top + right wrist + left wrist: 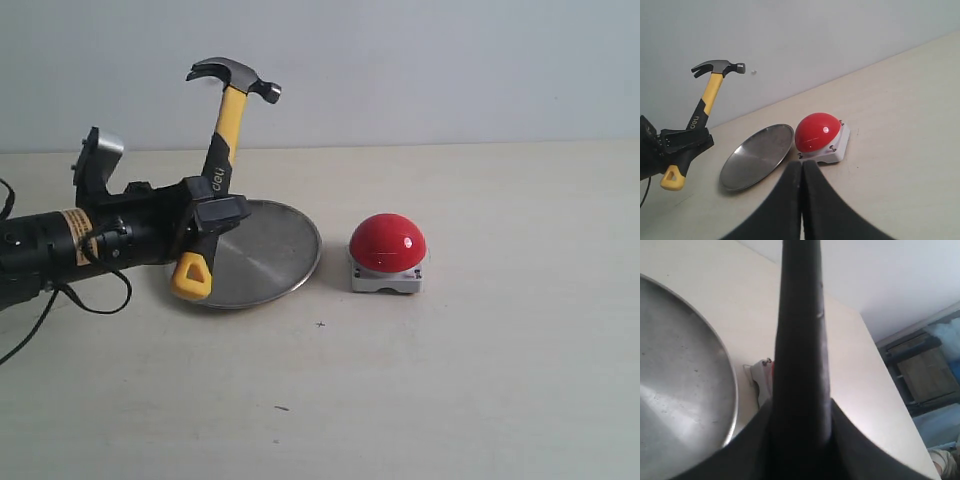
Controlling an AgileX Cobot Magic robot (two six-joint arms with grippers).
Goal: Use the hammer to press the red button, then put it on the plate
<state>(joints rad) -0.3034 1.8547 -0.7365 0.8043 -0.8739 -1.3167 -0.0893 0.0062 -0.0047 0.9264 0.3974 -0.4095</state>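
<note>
Exterior view shows the left gripper [214, 212] reaching in from the left, its black jaws clamped on the black lower part of the handle of the small claw hammer with a dark metal head and a yellow-and-black handle [231, 116]. The hammer stands nearly upright and leans slightly to the right. Its head is high in front of the pale wall [420, 60], and its yellow loop end hangs low at the left rim of the round, shallow, brushed-steel plate [272, 250]. Whether the loop touches the plate cannot be told.

The plate lies flat on the pale beige table [460, 400]. Just to its right, apart from it, sits the large glossy red dome button on a square grey base [388, 242]. The hammer head is up and to the left of the button, well apart from it. A black cable [92, 302] trails on the table under the left arm.

In the left wrist view, the dark handle fills the middle of the picture, with the plate to one side of it and a corner of the button's base peeking out beside it.

In the right wrist view, the right gripper [801, 163] hangs on the near side of the button. Its two dark fingers are pressed together with nothing between them, and it touches neither the button nor the plate.
</note>
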